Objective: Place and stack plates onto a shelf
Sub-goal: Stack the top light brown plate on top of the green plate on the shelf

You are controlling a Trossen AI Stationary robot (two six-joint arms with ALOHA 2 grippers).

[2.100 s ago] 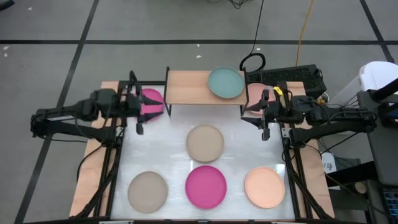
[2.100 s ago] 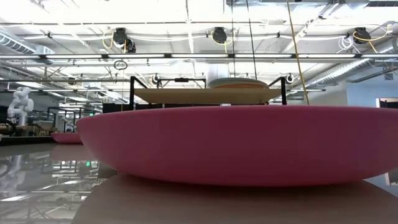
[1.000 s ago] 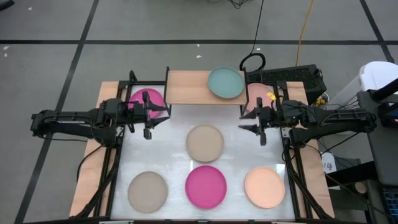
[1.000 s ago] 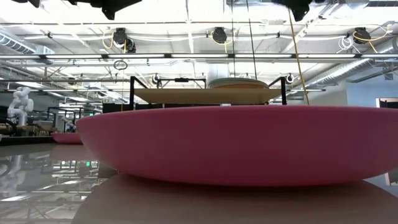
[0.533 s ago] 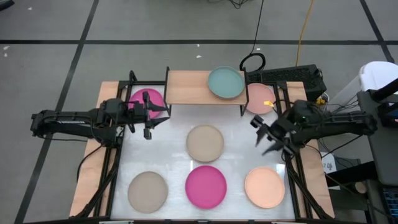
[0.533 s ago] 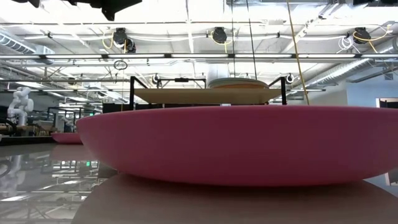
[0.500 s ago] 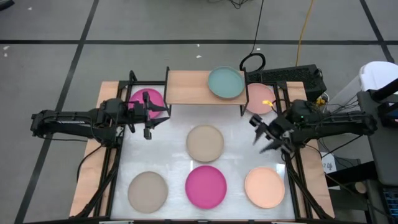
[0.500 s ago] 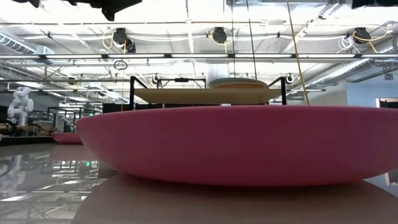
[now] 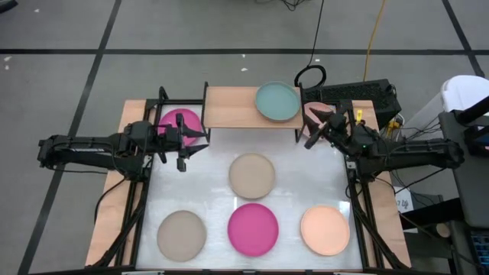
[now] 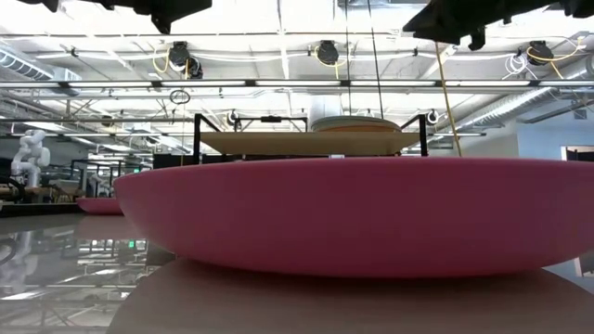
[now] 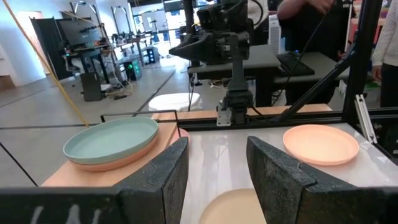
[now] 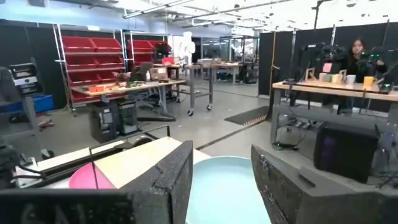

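The shelf [image 9: 233, 107] stands at the table's far edge on thin black legs. On its right end a teal plate [image 9: 277, 101] lies on a peach-toned plate [image 11: 118, 160]. A magenta plate [image 9: 183, 121] sits left of the shelf and a pale pink plate [image 9: 312, 109] right of it. Beige [image 9: 252, 175], taupe [image 9: 182, 234], magenta [image 9: 253, 228] and peach [image 9: 325, 229] plates lie flat on the white tabletop. My left gripper [image 9: 182, 141] hovers open by the far magenta plate. My right gripper [image 9: 314, 127] hovers open over the pale pink plate, pointing at the teal plate [image 12: 224, 186].
The low view is filled by the near magenta plate [image 10: 371, 213], with the shelf [image 10: 311, 141] behind it. Black frame rails [image 9: 353, 191] run along both sides of the table. Cables and a power strip [image 9: 359, 90] lie behind the far right corner. People stand in the room beyond.
My right gripper swung out toward the table's near edge, fingers slanting down-left, then came back toward the far edge and turned so it points at the shelf's teal plate. It stayed open. No plate has moved.
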